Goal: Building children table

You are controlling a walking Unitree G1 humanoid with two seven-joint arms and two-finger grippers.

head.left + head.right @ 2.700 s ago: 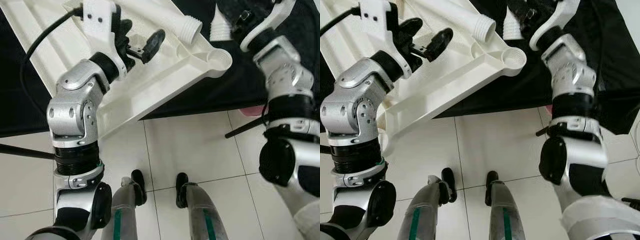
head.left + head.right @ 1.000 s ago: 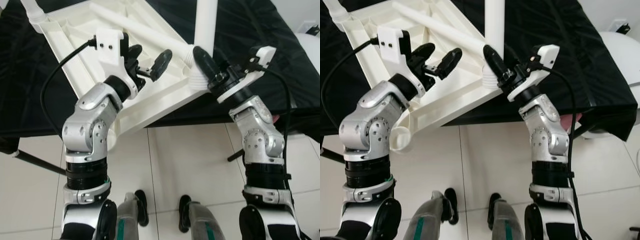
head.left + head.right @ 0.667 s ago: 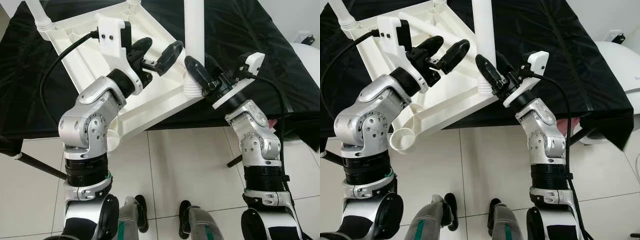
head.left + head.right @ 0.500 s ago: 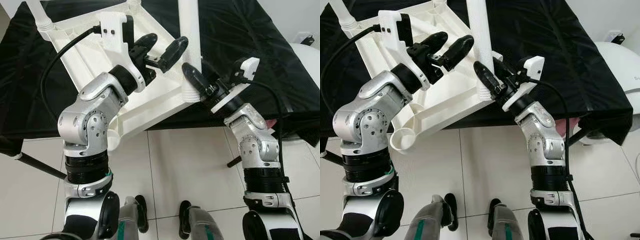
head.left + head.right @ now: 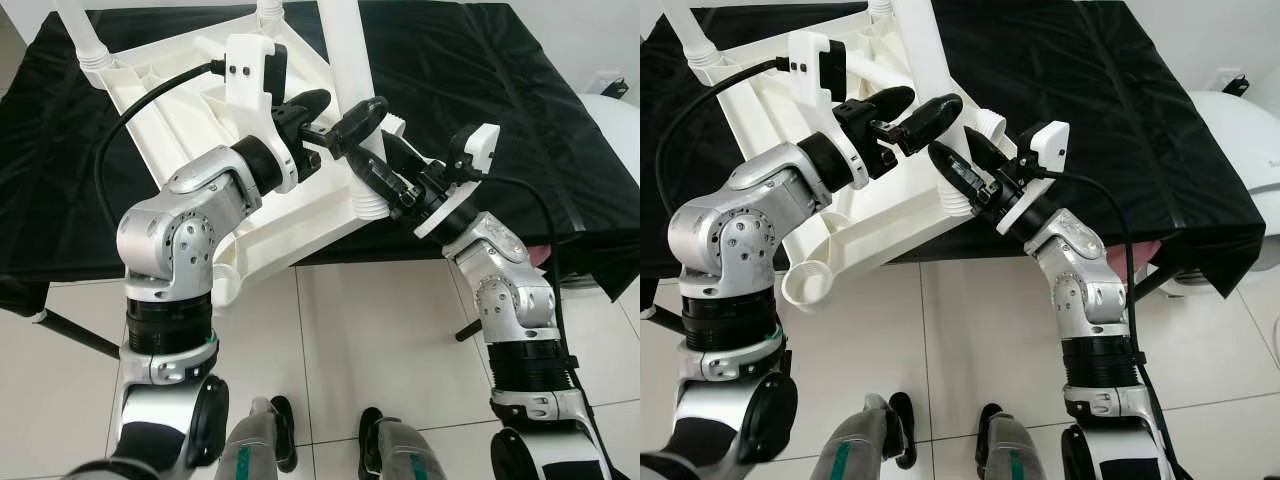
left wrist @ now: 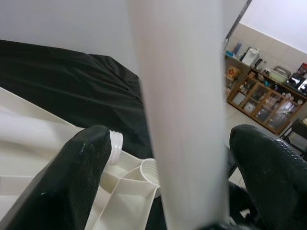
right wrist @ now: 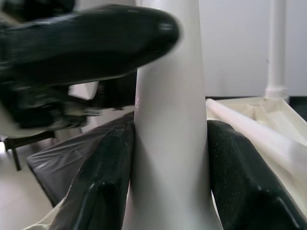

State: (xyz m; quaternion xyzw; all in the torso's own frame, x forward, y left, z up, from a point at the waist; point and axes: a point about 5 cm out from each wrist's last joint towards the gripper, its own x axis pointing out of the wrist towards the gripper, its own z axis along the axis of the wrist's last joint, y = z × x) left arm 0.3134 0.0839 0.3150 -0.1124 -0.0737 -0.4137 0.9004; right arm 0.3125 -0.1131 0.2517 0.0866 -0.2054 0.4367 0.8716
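Your white plastic children's tabletop [image 5: 185, 120] lies upside down, ribbed underside up, on the black cloth-covered surface [image 5: 480, 90], one corner hanging past the cloth's near edge over the pale tiled floor [image 5: 370, 330]. A white plastic tube leg [image 5: 345, 70] is held up in the air, threaded end down. Your right gripper [image 5: 385, 172] has it low on the shaft: in the right wrist view both black fingers [image 7: 103, 177] press the leg from either side, so it is pinching the leg. Your left gripper [image 5: 335, 115] sits higher up the same leg, jaws spread; the left wrist view shows one finger [image 6: 76, 177] on each side with clear gaps, touching nothing. A second leg [image 5: 85, 35] stands at the far left corner. A loose leg [image 7: 254, 136] lies flat across the underside. An empty socket [image 5: 805, 283] overhangs the floor.
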